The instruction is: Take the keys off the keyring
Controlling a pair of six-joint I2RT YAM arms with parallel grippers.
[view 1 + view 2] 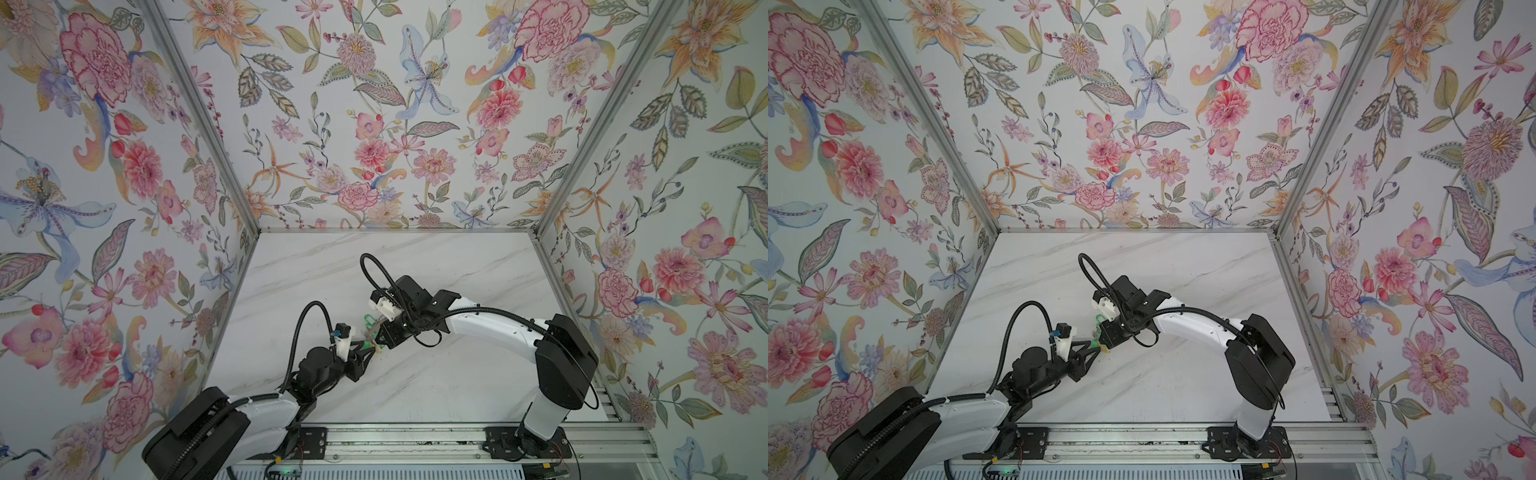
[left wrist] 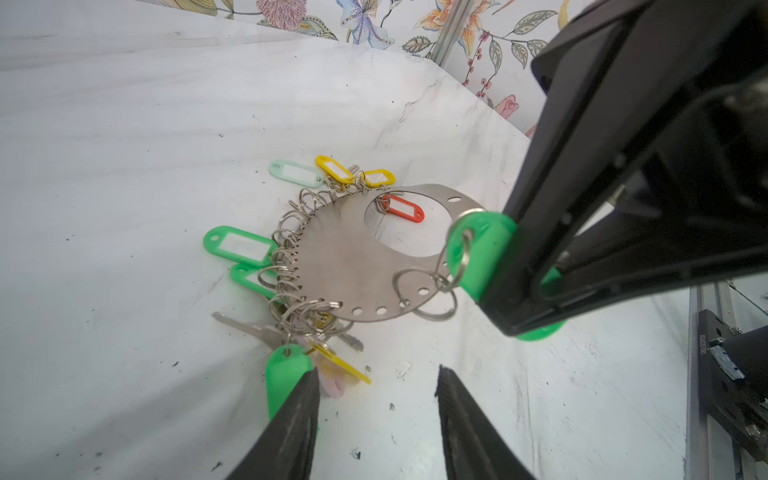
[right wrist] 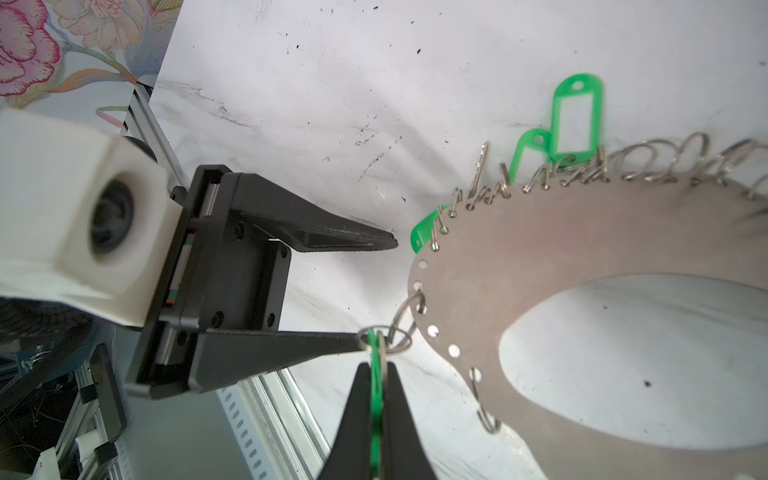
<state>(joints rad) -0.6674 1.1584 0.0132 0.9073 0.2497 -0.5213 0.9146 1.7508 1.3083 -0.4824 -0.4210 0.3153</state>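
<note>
Keyring: flat grey hoop [image 2: 345,266] near the middle of the tabletop [image 1: 457,374], between the two claws. The edge by the held tag seems raised, and the far edge looks to rest on the tabletop.
Keys: silvery keys [image 2: 249,328] are bunched at the crowded side of the rim. Each hangs by wire rings [image 2: 286,253], along with green, yellow and red-orange tags [image 2: 332,168].
Held tag: green tag [image 2: 482,249], whose small ring is linked into a larger ring that passes through a rim hole.
Right claw: right claw [image 3: 376,370] comes in from 3 o'clock in both top views and is clamped tight on that green tag.
Left claw: left claw [image 3: 378,291] comes in from 7 o'clock with its jaws apart, gripping nothing. One fingertip [image 3: 353,341] is at the held tag's small ring.
Done: little, as far as can be judged. A run of rim holes [image 2: 370,311] stands empty, and no key shows lying well clear of the keyring.
Left: the held tag is not yet off, and most of the rings hang on the rim. Nearly the whole job looks to be ahead.
</note>
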